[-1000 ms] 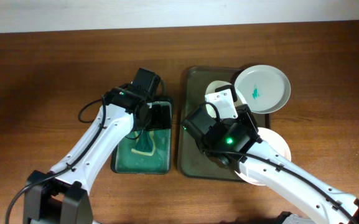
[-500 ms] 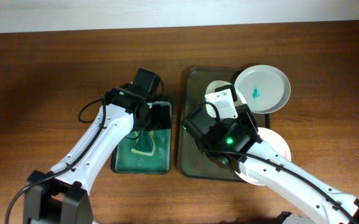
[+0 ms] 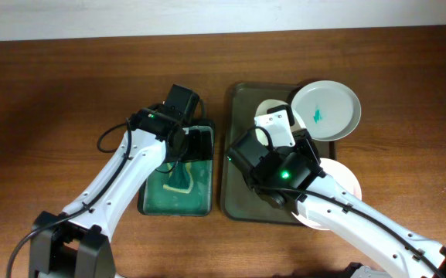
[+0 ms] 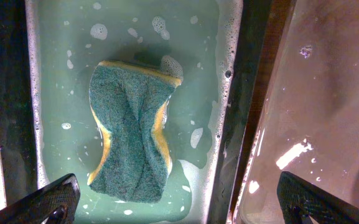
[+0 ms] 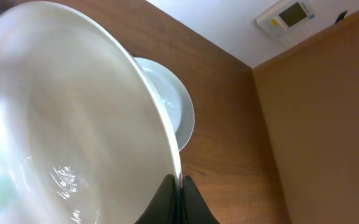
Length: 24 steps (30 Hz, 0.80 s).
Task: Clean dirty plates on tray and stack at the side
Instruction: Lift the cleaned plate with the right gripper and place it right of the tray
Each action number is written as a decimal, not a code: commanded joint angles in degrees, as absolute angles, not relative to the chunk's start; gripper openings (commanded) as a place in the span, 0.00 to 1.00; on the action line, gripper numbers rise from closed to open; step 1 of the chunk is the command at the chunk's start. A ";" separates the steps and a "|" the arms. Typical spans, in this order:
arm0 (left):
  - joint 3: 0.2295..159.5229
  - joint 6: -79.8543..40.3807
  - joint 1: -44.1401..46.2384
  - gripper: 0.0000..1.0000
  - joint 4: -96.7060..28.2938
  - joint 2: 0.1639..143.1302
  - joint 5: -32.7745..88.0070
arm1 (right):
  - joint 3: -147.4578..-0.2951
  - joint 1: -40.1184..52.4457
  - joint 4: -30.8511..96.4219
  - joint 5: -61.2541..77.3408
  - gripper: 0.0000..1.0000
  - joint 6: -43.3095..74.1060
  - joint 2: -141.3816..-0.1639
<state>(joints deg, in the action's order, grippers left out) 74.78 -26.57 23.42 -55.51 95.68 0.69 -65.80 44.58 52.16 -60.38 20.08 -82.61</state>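
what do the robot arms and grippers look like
The left arm and right arm both have white links with black joints. A black cable loops beside the left one, and a green light glows on the right. The left fingers are black.

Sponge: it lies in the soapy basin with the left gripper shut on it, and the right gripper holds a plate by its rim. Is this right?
No. The left wrist view shows the left gripper open, jaws wide apart, not touching the sponge. The rest holds: sponge in the basin, right gripper holding a plate by its rim.
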 commanded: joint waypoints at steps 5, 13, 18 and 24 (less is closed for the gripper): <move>75.42 -26.06 23.09 0.99 -55.59 95.07 1.13 | -74.63 35.48 54.43 -33.34 0.04 27.86 -79.59; 75.42 -26.06 23.09 0.99 -55.59 95.07 1.13 | -79.77 -10.20 63.55 8.14 0.04 20.97 -81.71; 75.42 -26.06 23.09 0.99 -55.61 95.07 1.13 | -79.68 -31.88 60.99 8.40 0.04 21.54 -89.23; 75.42 -26.06 23.09 0.99 -55.61 95.07 1.13 | -79.68 -43.00 59.18 6.55 0.04 23.40 -100.49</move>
<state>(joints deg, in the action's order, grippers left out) 74.78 -26.55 23.42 -55.55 95.68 0.71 -78.96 -40.82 58.94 6.46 22.55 -96.84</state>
